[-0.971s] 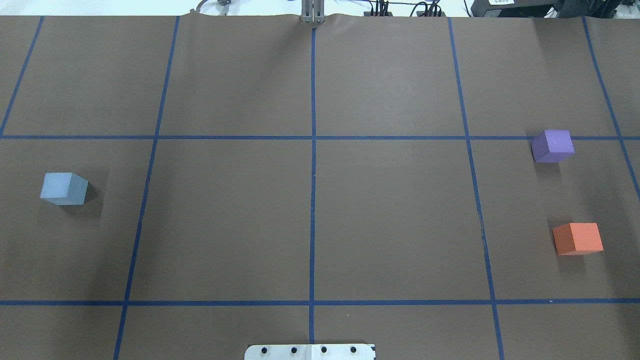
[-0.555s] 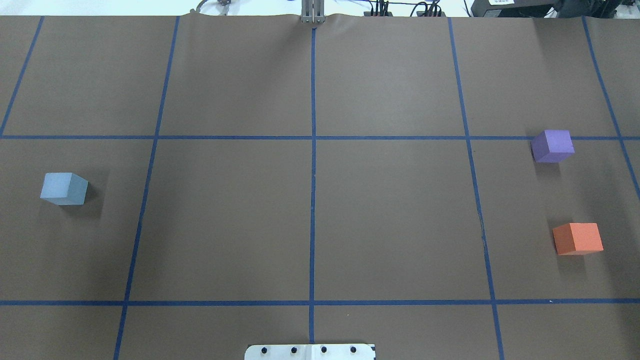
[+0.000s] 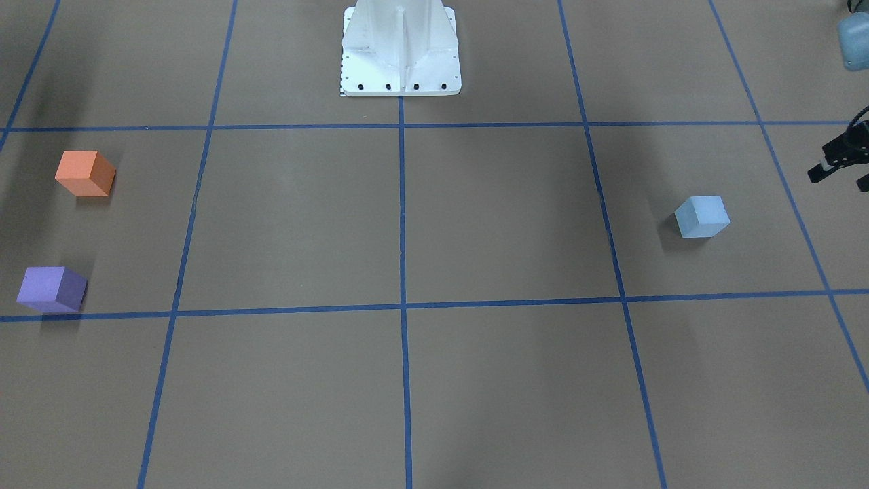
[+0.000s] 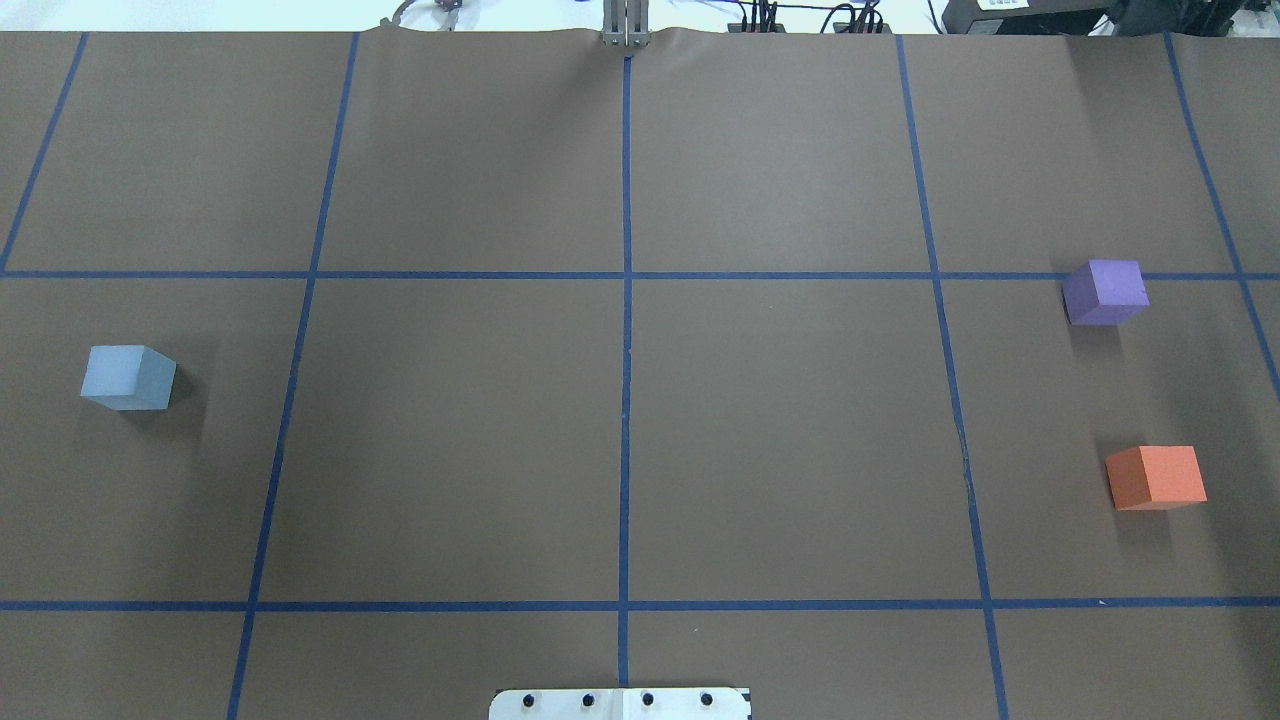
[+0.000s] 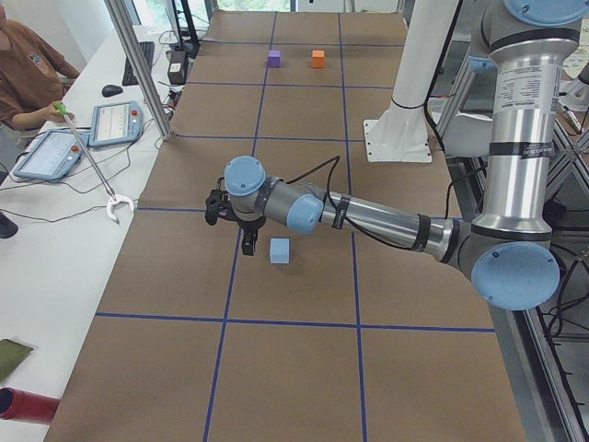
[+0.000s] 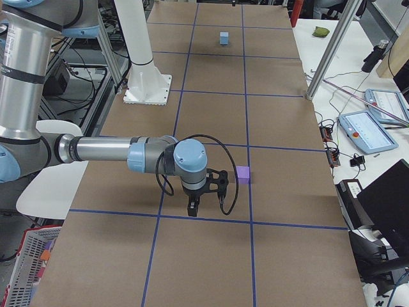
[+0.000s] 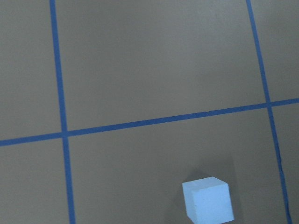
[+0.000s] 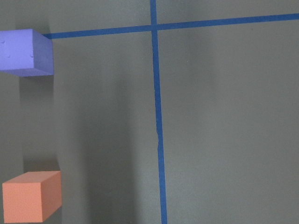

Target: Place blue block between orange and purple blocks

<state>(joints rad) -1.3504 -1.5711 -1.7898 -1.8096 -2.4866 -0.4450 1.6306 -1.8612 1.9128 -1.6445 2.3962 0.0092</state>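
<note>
Item: blue block. It sat flat on the brown table at the far left of the overhead view, in the middle row of the blue tape grid. Nothing touched it.

Item: purple block. It stood at the right of the overhead view, its upper edge against a horizontal tape line.

Item: orange block. It stood at the right of the overhead view, below the purple block and apart from it, with bare paper between the two. Both were well apart from the blue block, across the full width of the frame.

Item: left gripper. It was at the right edge of the front-facing view, above and to the right of the blue block and near it, raised off the table. Its fingers were spread and held nothing.

Item: right gripper. It showed only in the right side view, at centre frame, pointing down just left of the purple block. It was open.

Item: white base plate. It stood at the top centre of the front-facing view.
</note>
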